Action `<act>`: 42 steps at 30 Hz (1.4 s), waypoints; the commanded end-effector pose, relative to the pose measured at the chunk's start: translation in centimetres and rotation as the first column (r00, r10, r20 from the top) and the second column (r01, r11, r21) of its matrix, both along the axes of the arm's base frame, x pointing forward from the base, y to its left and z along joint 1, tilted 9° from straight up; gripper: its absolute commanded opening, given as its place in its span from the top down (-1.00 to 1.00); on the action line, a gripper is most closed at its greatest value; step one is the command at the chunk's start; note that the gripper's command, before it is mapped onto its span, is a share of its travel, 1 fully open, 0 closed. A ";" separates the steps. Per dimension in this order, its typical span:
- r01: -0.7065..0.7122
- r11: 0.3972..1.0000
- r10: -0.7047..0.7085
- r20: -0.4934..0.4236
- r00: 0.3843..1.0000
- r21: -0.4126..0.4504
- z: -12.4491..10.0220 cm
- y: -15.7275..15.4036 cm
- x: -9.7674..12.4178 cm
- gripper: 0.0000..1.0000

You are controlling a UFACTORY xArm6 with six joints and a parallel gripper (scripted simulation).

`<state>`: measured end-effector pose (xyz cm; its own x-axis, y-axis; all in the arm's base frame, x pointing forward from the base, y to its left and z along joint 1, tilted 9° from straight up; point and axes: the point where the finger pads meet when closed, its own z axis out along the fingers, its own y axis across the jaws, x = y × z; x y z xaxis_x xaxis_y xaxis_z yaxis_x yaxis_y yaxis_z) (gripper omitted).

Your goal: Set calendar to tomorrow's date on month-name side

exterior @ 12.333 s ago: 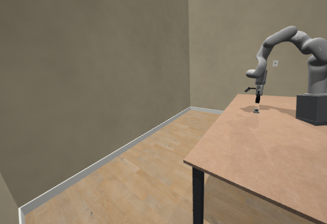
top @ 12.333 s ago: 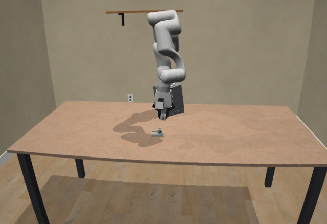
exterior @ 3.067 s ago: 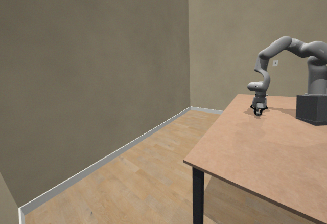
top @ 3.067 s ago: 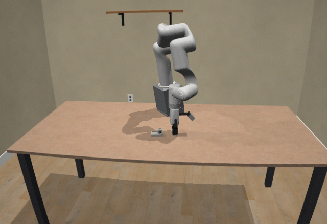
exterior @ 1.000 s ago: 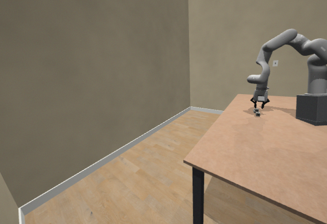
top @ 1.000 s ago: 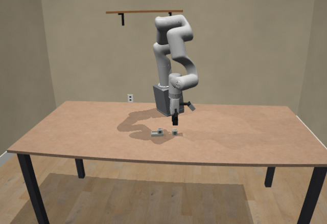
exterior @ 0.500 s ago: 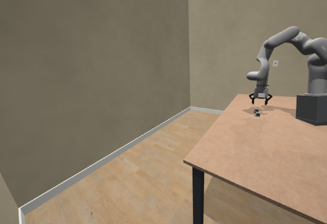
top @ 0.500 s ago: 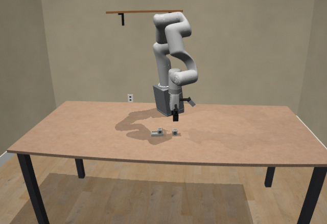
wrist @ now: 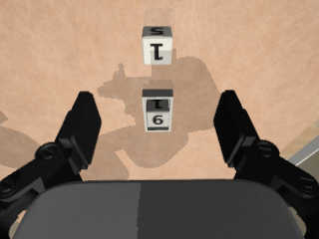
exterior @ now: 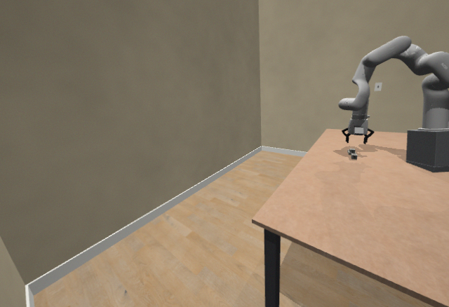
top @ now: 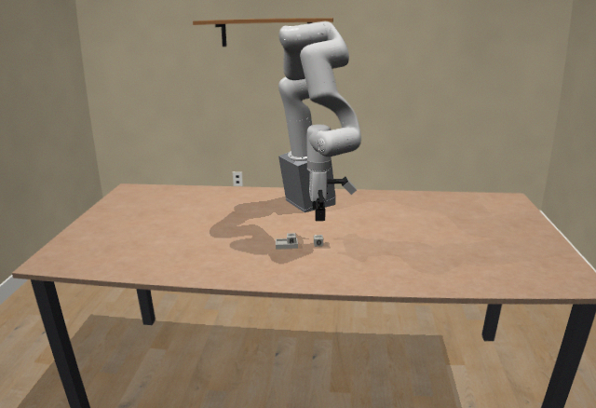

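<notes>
Although one cube (top: 291, 238) (wrist: 158, 119) stood in the right end of the tray (top: 280, 246) (exterior: 349, 152) (wrist: 158, 93), the other cube (top: 318, 240) (exterior: 353, 157) (wrist: 157, 50) lay outside, to the right. The gripper (top: 319, 218) (exterior: 356, 141) (wrist: 157, 106) hung wide open and empty above; seating that second digit remained.

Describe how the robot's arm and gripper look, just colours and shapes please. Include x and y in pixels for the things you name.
The arm (top: 319, 74) (exterior: 386, 50) is pale grey, with smooth, rounded tubular links. The gripper (top: 319, 219) (exterior: 356, 141) (wrist: 157, 106) has black linkages and blocky black fingers below a light grey housing.
</notes>
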<state>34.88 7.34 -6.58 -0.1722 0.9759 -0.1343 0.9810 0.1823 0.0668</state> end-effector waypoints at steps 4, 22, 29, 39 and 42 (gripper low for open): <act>0.066 0.998 -0.066 0.010 0.998 0.007 0.1 -0.3 0.2 -1.00; 0.609 0.788 -0.614 0.055 0.787 0.084 0.5 -3.7 1.0 -1.00; 0.764 0.635 -0.772 0.059 0.633 0.116 0.7 -4.9 1.2 -1.00; 0.908 0.387 -0.922 0.055 0.383 0.159 0.9 -6.6 1.5 -1.00; 0.945 0.275 -0.961 0.049 0.271 0.176 0.9 -7.3 1.5 -1.00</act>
